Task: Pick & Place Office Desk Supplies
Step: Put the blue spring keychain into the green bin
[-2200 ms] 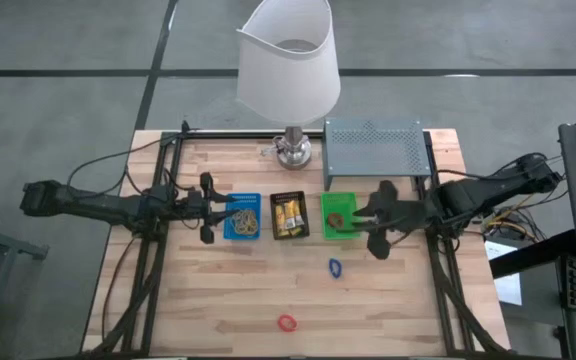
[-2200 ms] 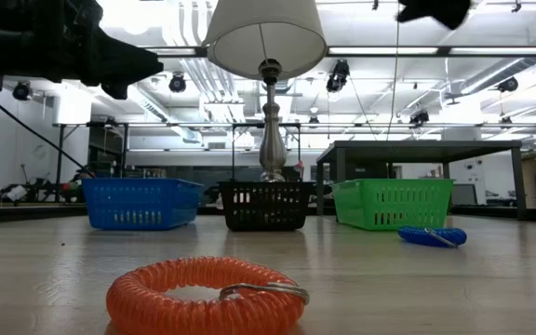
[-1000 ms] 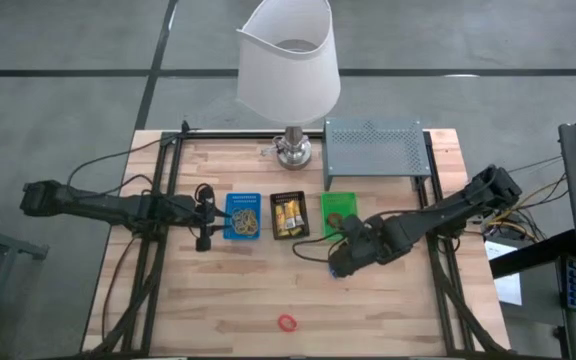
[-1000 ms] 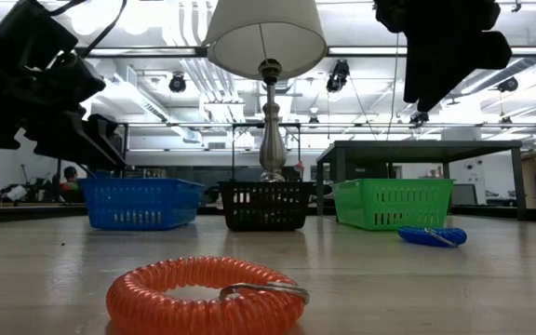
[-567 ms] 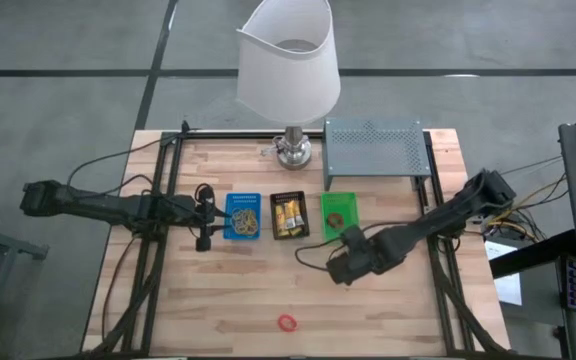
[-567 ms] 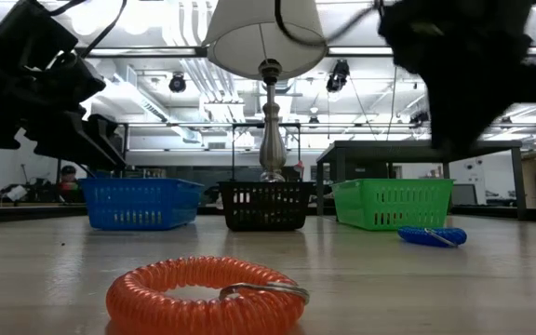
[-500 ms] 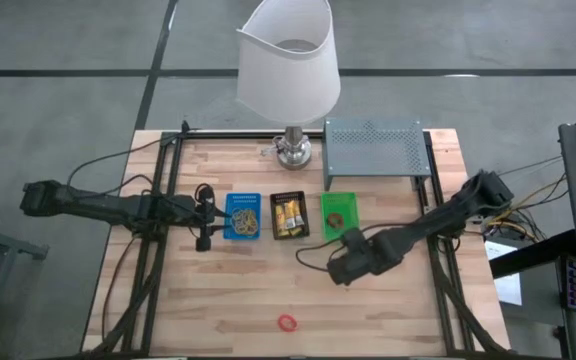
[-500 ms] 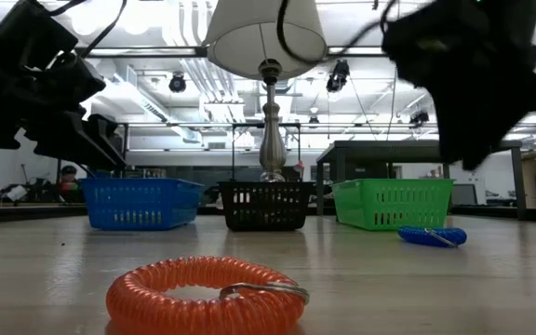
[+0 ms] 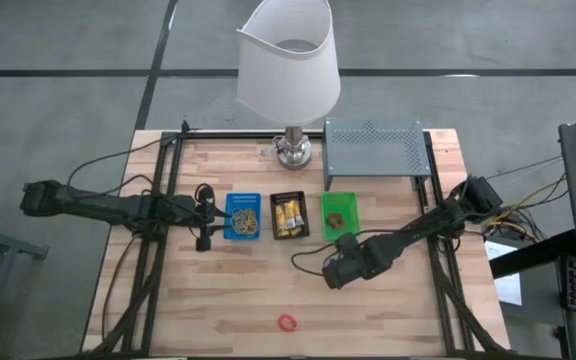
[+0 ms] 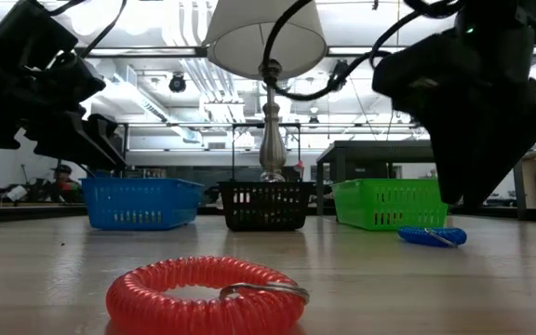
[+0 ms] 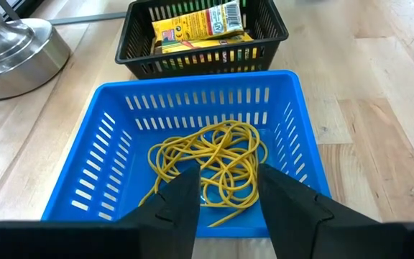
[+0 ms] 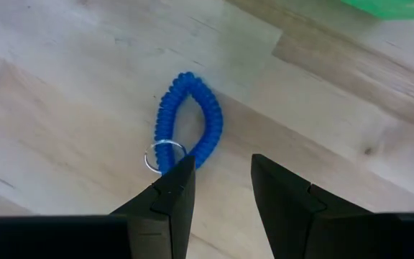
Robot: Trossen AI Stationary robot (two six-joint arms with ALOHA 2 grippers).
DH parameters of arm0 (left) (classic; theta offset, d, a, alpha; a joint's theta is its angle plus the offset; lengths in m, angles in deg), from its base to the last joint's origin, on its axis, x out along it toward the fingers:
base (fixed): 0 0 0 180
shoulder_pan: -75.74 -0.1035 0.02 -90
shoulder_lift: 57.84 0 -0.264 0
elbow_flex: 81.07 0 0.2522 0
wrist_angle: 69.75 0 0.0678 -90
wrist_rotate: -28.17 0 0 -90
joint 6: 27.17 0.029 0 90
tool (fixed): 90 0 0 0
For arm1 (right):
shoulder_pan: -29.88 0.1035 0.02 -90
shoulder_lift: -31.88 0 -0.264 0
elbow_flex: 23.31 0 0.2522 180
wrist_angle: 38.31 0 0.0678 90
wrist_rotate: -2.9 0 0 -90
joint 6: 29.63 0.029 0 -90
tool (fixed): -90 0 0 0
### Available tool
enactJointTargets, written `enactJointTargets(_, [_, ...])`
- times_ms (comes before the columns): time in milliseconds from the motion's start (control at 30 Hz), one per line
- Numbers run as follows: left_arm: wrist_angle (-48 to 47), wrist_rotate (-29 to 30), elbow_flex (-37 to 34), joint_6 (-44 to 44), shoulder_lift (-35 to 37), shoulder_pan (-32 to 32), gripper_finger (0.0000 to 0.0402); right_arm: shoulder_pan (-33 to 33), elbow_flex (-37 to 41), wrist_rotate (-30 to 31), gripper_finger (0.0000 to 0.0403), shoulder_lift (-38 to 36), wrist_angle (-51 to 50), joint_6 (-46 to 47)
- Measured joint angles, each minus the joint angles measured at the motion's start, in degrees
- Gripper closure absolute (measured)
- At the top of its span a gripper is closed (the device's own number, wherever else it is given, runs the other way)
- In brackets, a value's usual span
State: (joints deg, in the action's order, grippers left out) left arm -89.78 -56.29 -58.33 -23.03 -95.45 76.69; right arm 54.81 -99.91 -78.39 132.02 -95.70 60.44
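Right gripper (image 12: 221,188) hovering over blue ring (image 12: 190,122), jaws apart, holding nothing. Better to shift toward the coil, straddle one side, drop straight down, then pinch.

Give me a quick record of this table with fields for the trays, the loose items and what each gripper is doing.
blue tray: yellow rubber bands inside
black tray: yellow packets
green tray: a small dark item, unclear
blue ring: loose on the table, with a metal key ring
red ring: loose near the front edge
right gripper: open, hovering just above the blue ring
left gripper: open, empty, by the blue tray
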Motion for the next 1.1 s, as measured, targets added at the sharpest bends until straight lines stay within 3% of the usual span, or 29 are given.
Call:
enactJointTargets(333, [-0.03, 0.00, 0.00, 0.00, 0.00, -0.02, 0.0258, -1.57, -2.21, -1.69, 0.0268, 4.86, 0.18, -3.57])
enactJointTargets(767, [-0.01, 0.00, 0.00, 0.01, 0.00, 0.00, 0.0258, -1.75, -0.79, -1.38, 0.0270, 4.99, 2.41, -3.31])
enactJointTargets(1100, [-0.02, 0.00, 0.00, 0.01, 0.00, 0.00, 0.0259, -1.72, 0.59, -1.39, 0.0313, 4.73, 2.46, -3.27])
